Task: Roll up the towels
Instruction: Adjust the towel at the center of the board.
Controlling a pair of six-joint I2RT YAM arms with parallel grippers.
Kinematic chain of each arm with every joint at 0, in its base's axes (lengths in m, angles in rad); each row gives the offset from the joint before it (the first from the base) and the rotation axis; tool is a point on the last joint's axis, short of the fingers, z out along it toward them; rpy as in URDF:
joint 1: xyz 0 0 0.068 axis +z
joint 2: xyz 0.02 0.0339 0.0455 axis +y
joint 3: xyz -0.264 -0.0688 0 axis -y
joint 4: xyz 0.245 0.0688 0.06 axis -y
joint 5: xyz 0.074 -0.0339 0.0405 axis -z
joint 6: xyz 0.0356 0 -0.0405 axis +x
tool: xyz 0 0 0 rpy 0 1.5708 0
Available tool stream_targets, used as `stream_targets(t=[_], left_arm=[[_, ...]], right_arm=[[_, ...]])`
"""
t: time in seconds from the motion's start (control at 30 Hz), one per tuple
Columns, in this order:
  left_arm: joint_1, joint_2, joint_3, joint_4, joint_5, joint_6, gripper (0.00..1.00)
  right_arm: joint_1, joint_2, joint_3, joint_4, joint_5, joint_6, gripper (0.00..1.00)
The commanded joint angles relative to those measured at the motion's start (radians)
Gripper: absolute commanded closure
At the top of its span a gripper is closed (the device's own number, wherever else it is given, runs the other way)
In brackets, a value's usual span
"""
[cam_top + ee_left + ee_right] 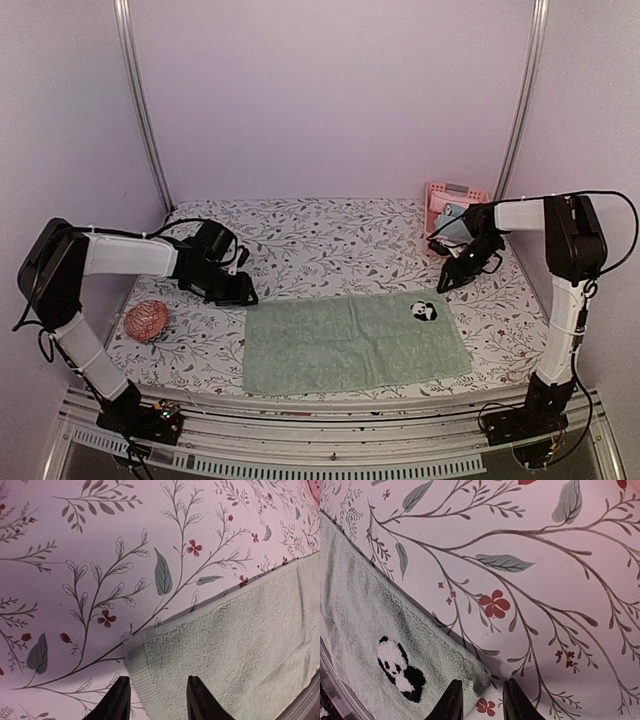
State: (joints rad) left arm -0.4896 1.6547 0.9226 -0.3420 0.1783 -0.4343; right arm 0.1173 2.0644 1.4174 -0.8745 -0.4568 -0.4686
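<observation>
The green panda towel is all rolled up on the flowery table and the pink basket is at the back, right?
Not quite. The green panda towel is not rolled up: it lies spread out flat on the flowery table, as the top view shows. The pink basket is at the back, yes.

A pale green terry towel (pixel 355 342), looped, rough and matt, covers a smooth printed-cloth tablecloth (pixel 300 240). Its panda patch (pixel 400 669) shows denser, fluffier pile. The pink slatted basket (pixel 437 195) is plastic and the frame posts (pixel 142 100) are dull-sheened metal.
</observation>
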Motion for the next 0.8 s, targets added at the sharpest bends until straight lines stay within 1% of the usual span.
stream_targets(t=[0.0, 0.1, 0.23, 0.27, 0.33, 0.53, 0.7, 0.77], left_arm=[[0.011, 0.031, -0.009, 0.050, 0.027, 0.003, 0.59], [0.011, 0.038, -0.008, 0.059, 0.028, -0.001, 0.59], [0.011, 0.058, 0.001, 0.064, 0.030, -0.005, 0.59], [0.011, 0.068, 0.006, 0.066, 0.032, -0.004, 0.59], [0.011, 0.084, 0.016, 0.057, 0.024, -0.011, 0.60], [0.011, 0.080, 0.016, 0.046, -0.052, -0.017, 0.60], [0.011, 0.110, 0.026, 0.058, -0.048, -0.016, 0.60], [0.011, 0.122, 0.026, 0.069, -0.052, -0.016, 0.62]], right_arm=[[0.002, 0.043, 0.026, 0.019, -0.004, 0.009, 0.72], [0.004, 0.053, 0.023, 0.020, -0.015, 0.003, 0.73], [0.008, 0.046, 0.015, 0.015, -0.042, -0.016, 0.79], [0.009, 0.040, 0.012, 0.016, -0.045, -0.020, 0.86], [0.008, 0.031, 0.004, 0.024, -0.046, -0.021, 0.91], [0.008, 0.028, -0.011, 0.026, -0.054, -0.030, 0.95], [0.008, 0.027, -0.016, 0.028, -0.055, -0.030, 0.96], [0.008, 0.028, -0.015, 0.029, -0.055, -0.030, 0.96]])
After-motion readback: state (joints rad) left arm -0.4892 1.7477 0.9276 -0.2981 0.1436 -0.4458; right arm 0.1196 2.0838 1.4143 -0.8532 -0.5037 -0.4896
